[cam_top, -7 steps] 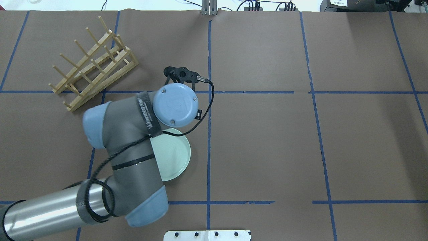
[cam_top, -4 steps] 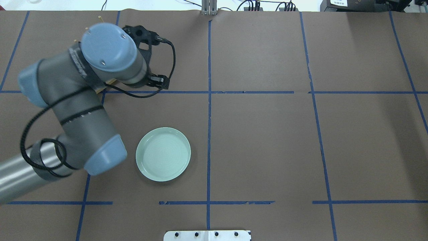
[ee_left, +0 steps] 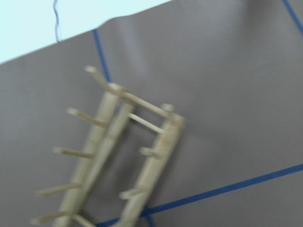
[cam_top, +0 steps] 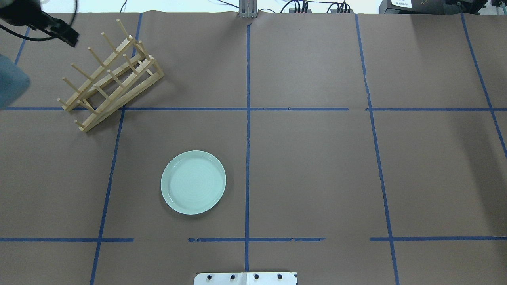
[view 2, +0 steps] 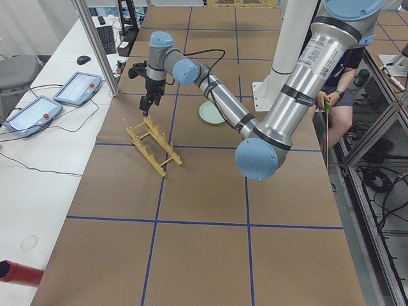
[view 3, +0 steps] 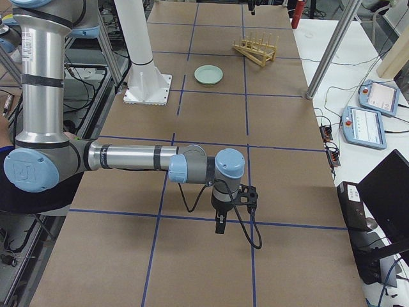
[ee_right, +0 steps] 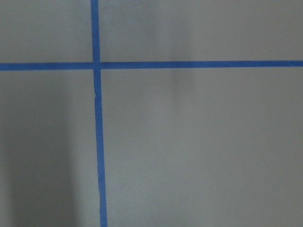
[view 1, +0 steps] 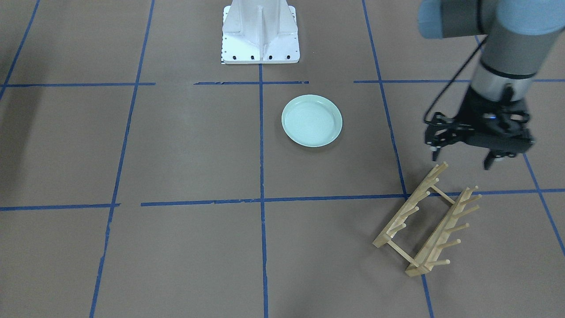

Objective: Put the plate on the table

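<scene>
The pale mint-green plate (cam_top: 193,182) lies flat and alone on the brown paper table (cam_top: 313,166), left of the centre tape line. It also shows in the front-facing view (view 1: 312,120). My left gripper (view 1: 462,160) hangs open and empty above the table just behind the wooden rack (view 1: 426,221), far from the plate. In the overhead view only a black part of it (cam_top: 59,31) shows at the top left. My right gripper (view 3: 220,225) hovers low over the table far off on the right side; it is open.
The wooden peg rack (cam_top: 111,77) stands empty at the far left; the left wrist view (ee_left: 123,156) looks down on it. The white robot base (view 1: 259,33) sits at the table's near edge. Blue tape lines (ee_right: 97,142) cross the paper.
My left arm has swung away from over the plate, up and to the far left past the rack. The plate has stayed flat in the same spot.
</scene>
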`<state>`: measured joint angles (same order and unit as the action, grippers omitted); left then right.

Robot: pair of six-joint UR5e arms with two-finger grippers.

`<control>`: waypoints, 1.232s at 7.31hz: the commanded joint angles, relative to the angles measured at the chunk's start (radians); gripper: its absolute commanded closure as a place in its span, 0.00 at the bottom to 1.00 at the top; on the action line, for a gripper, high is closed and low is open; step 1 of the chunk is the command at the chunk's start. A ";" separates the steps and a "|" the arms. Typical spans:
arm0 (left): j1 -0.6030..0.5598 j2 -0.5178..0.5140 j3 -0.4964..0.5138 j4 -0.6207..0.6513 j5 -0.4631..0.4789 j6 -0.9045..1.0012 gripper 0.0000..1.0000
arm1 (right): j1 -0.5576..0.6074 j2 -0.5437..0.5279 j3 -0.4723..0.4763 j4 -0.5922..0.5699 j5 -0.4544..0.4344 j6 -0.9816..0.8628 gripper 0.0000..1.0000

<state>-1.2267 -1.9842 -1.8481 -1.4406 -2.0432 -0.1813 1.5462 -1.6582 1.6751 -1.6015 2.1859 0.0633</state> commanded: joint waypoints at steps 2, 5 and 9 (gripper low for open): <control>-0.333 0.284 0.091 -0.181 -0.065 0.403 0.00 | 0.000 0.000 0.000 0.000 0.000 0.000 0.00; -0.405 0.534 0.171 -0.452 -0.158 0.421 0.00 | 0.000 0.000 -0.002 0.000 0.000 0.000 0.00; -0.399 0.547 0.170 -0.449 -0.224 0.186 0.00 | 0.000 0.000 0.000 0.000 0.000 0.000 0.00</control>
<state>-1.6281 -1.4398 -1.6814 -1.8903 -2.2451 0.0926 1.5455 -1.6582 1.6750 -1.6015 2.1859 0.0633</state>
